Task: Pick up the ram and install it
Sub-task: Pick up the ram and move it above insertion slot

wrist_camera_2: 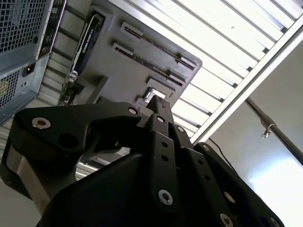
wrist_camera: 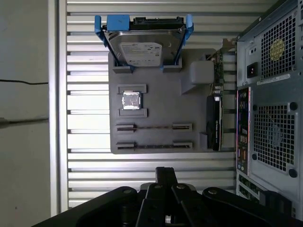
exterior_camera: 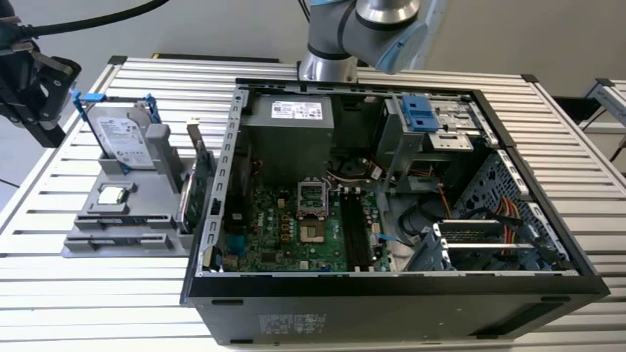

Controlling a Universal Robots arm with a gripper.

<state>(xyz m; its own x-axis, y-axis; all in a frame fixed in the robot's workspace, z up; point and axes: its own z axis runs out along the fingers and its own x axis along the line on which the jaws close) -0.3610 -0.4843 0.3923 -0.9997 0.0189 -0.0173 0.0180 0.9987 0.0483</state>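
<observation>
gripper [exterior_camera: 47, 132], exterior view: hangs fingers-down at the exterior view's left edge, well apart from the open computer case [exterior_camera: 391, 183]; an arm [exterior_camera: 377, 29] joint stands behind the case. the grey holder [exterior_camera: 157, 213] lies between gripper and case.
first wrist view: the fingers [wrist_camera: 165, 172] are pressed together, holding nothing, over the slatted table [wrist_camera: 156, 163] just beside the holder; the ram [wrist_camera: 154, 127] stands on edge in a holder slot, near the processor chip [wrist_camera: 131, 100], with the hard drive [wrist_camera: 144, 47] beyond.
second wrist view: the joined fingertips point toward the holder.
</observation>
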